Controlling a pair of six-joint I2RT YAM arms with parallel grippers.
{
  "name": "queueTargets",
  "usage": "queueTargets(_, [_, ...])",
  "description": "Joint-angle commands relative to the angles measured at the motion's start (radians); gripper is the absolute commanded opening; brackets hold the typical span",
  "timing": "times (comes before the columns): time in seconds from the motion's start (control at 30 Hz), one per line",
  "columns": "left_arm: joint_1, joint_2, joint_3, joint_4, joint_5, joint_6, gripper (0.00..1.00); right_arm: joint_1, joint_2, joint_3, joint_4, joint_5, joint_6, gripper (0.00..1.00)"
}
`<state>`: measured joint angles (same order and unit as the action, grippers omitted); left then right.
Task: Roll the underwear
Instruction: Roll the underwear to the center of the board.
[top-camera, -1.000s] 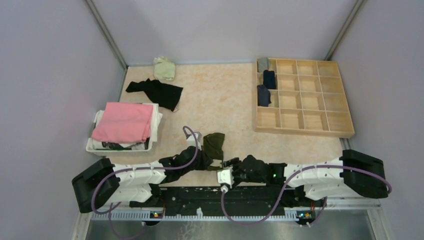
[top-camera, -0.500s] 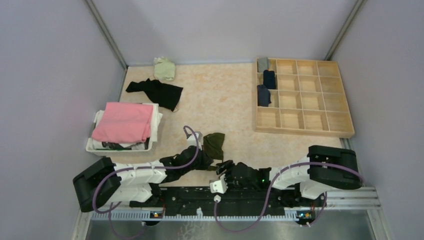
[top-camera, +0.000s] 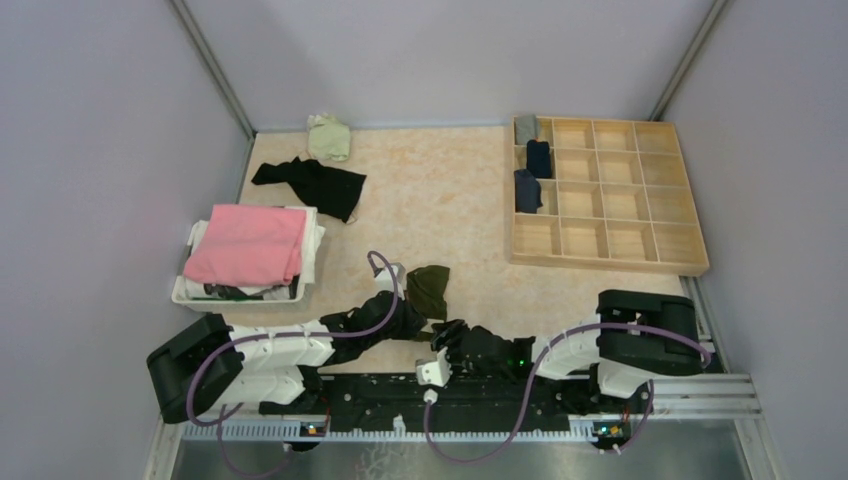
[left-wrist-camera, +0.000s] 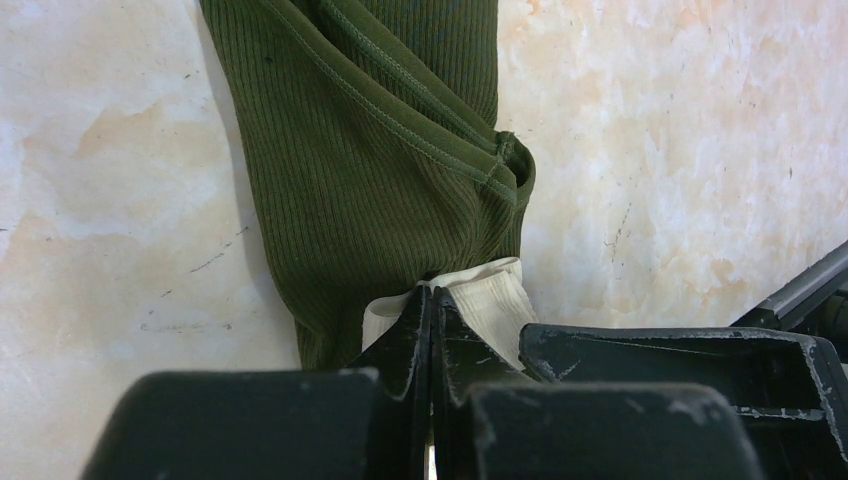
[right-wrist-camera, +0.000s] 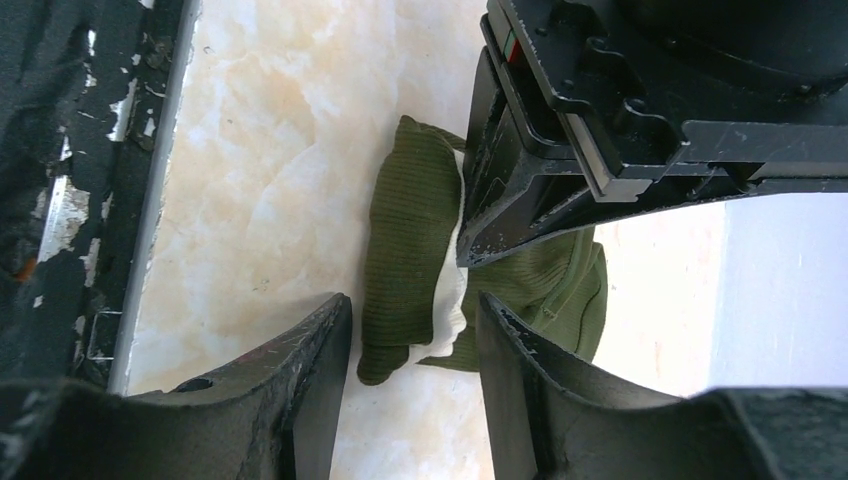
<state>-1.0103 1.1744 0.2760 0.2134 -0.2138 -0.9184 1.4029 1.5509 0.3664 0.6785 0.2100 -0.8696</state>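
While left jaws clamp the ribbed olive-green underwear (left-wrist-camera: 370, 170), anchoring it, its end lies between parted right jaws, likely for rolling.

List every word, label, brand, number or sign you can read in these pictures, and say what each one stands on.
No text can be read in any view.
Cream fabric strip on the olive green ribbed underwear: its visible face shows no print.
Dark rolled pieces in the wooden compartment tray: too small to show any lettering.
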Motion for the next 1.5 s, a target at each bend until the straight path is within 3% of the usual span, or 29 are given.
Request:
queueTargets(0.0, [-0.001,0.049,-0.041,-0.209,0.022,0.016,0.00,-0.021,0.035,0.001,0.002,0.011,-0.014,0.48])
queueTargets(0.13, [-0.001,0.054,-0.040,-0.209,0.023,0.018,0.00,-0.038,0.045,0.013,-0.026,0.009,-0.013,0.43])
queueTargets(0.43, [0.000,0.047,-0.043,-0.203,0.029,0.027,0.00,-0.067,0.015,0.019,-0.056,-0.032,0.065,0.18])
queueTargets(0.63, [0.000,-0.007,-0.056,-0.153,0.053,0.069,0.00,-0.070,-0.047,0.090,-0.253,-0.100,0.185,0.09])
queueTargets(0.8, [-0.001,-0.119,-0.063,-0.143,0.051,0.117,0.01,-0.095,-0.103,0.144,-0.390,-0.247,0.325,0.01])
queueTargets(1.03, [-0.001,-0.220,-0.040,-0.206,-0.011,0.165,0.23,-0.140,-0.073,0.217,-0.511,-0.398,0.451,0.00])
queueTargets(1.47, [-0.001,-0.295,-0.063,-0.240,-0.040,0.152,0.23,-0.264,-0.030,0.273,-0.526,-0.674,0.669,0.00])
